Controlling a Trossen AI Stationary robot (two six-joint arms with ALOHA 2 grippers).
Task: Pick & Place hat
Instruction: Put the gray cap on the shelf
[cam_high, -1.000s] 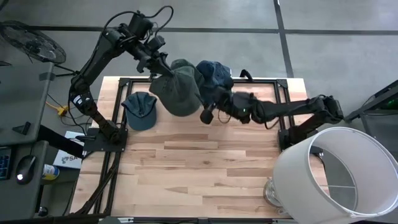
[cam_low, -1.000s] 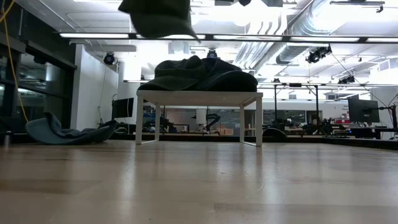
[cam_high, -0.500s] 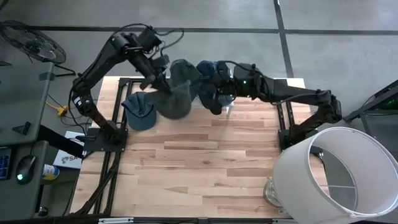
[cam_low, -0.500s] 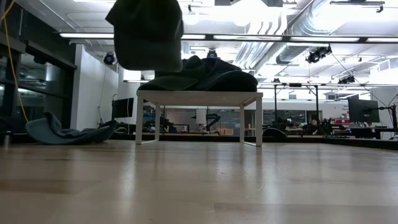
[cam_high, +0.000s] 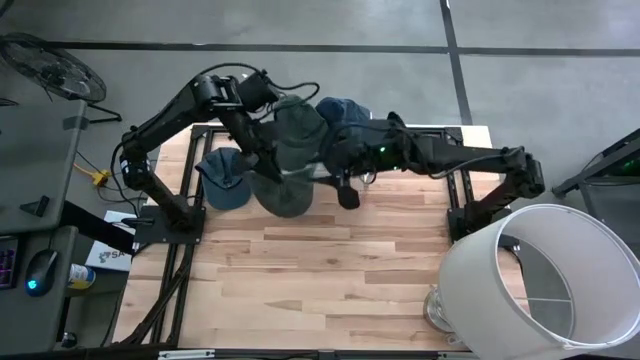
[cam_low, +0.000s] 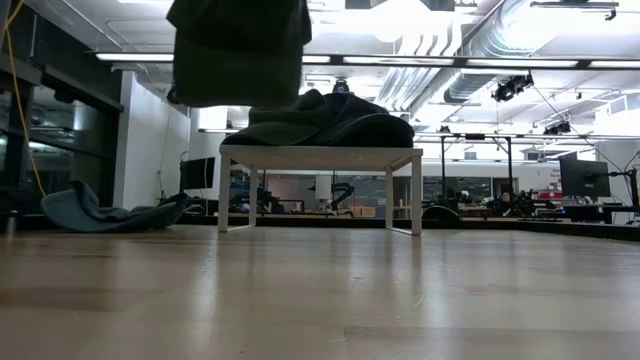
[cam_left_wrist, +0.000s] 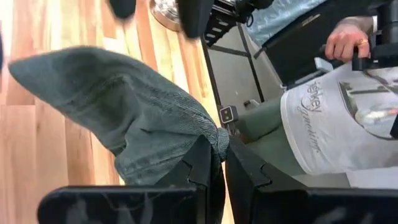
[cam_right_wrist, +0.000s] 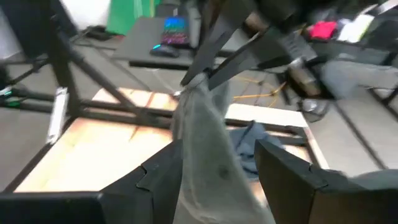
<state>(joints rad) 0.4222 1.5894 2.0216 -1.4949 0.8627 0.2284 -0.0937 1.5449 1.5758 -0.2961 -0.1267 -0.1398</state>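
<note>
A dark green hat (cam_high: 285, 185) hangs from my left gripper (cam_high: 262, 160), which is shut on it, over the far middle of the wooden table (cam_high: 320, 270). The low view shows the hat (cam_low: 238, 50) high above the tabletop. My right gripper (cam_high: 345, 193) stands open just right of the hat, pointing at it. In the right wrist view the hat (cam_right_wrist: 205, 143) hangs in line with the gap between its fingers; I see no touch. A blue cap (cam_high: 225, 178) lies on the table to the left. More hats (cam_high: 335, 118) are piled on a small white table (cam_low: 320, 155). My left gripper pinches a bunched bit of the hat's fabric (cam_left_wrist: 214, 134) between its two fingers. The fingers slant down from the table's far left. The hat hangs slack below them, clear of the table, its free end (cam_left_wrist: 56, 68) away from the gripper.
A large white lampshade (cam_high: 545, 280) stands off the table's near right corner. Black frame rails (cam_high: 455, 160) run along the table's far and side edges. A person in a white shirt (cam_left_wrist: 329, 118) sits off the table's near edge. The table's near half is bare wood.
My left gripper has swung from above the hat pile toward the table's near edge, carrying the green hat, which has come lower and hangs beside the blue cap. My right gripper has tipped up toward level and now points at the hat.
</note>
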